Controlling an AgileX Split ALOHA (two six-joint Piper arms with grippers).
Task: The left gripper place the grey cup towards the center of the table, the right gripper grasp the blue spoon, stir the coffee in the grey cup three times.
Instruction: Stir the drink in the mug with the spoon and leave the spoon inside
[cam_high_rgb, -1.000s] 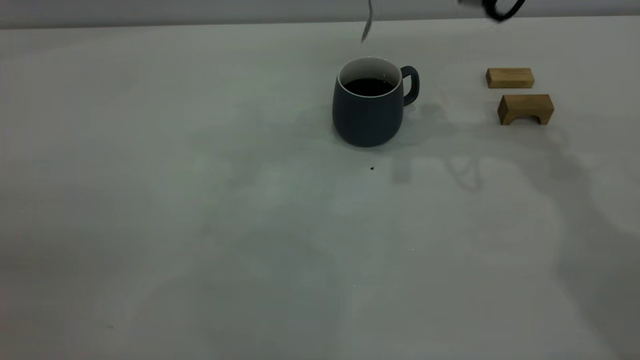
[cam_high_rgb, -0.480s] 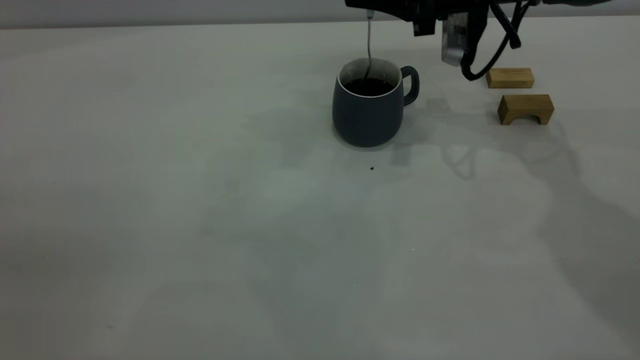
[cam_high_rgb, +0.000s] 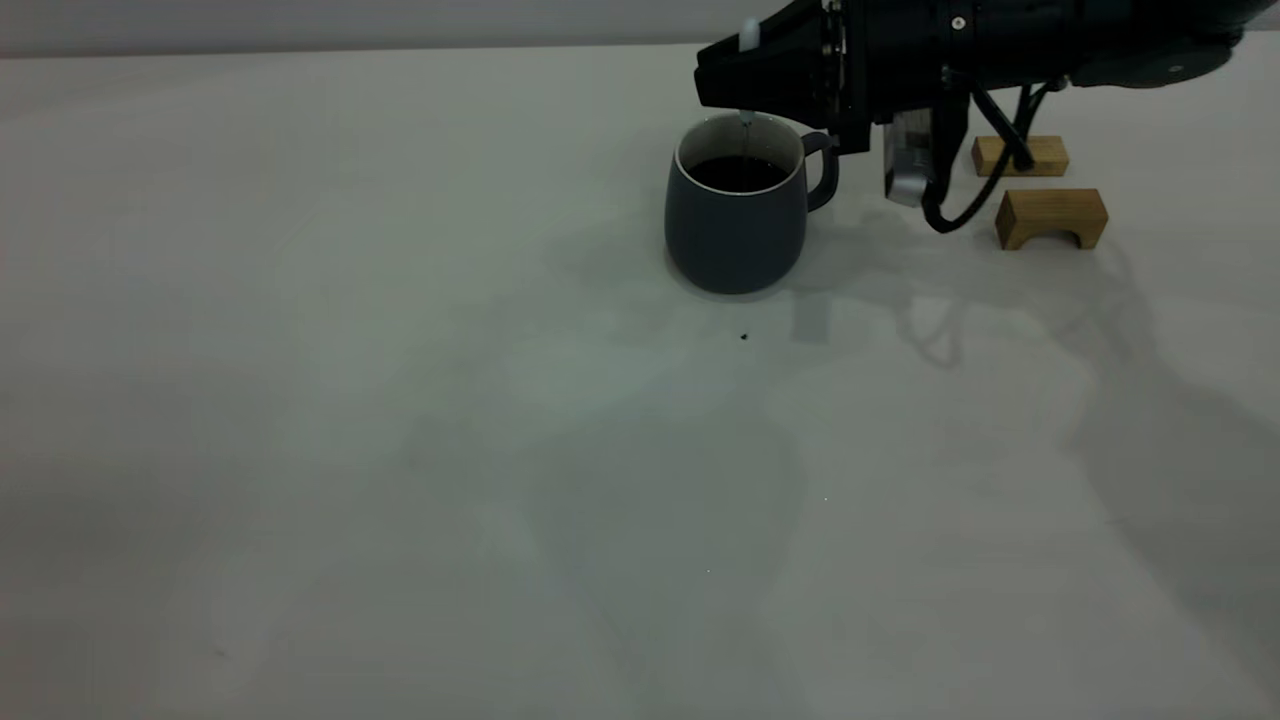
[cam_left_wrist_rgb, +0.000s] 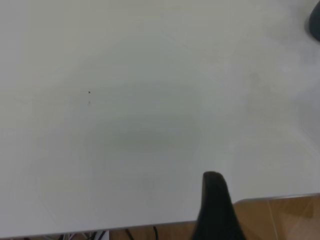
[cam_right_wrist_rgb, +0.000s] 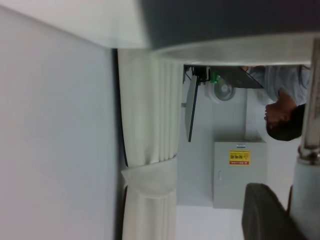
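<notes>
Exterior view: nearest the camera, the table (cam_high_rgb: 400, 480) lies bare apart from a tiny speck. Farther back the grey cup (cam_high_rgb: 735, 225) stands upright near the middle, handle toward the wooden blocks (cam_high_rgb: 1050, 216) — the placing step is judged done. Just above its rim the right gripper (cam_high_rgb: 745, 72) is held level, its jaws clamped on the blue spoon (cam_high_rgb: 746, 120), which hangs upright with its neck dipping into the coffee (cam_high_rgb: 738, 174). Stirring is judged to be in hand; next, small circles kept clear of the cup wall are called for. The left gripper (cam_left_wrist_rgb: 217, 210) is parked by the table edge — its jaw state cannot be told
</notes>
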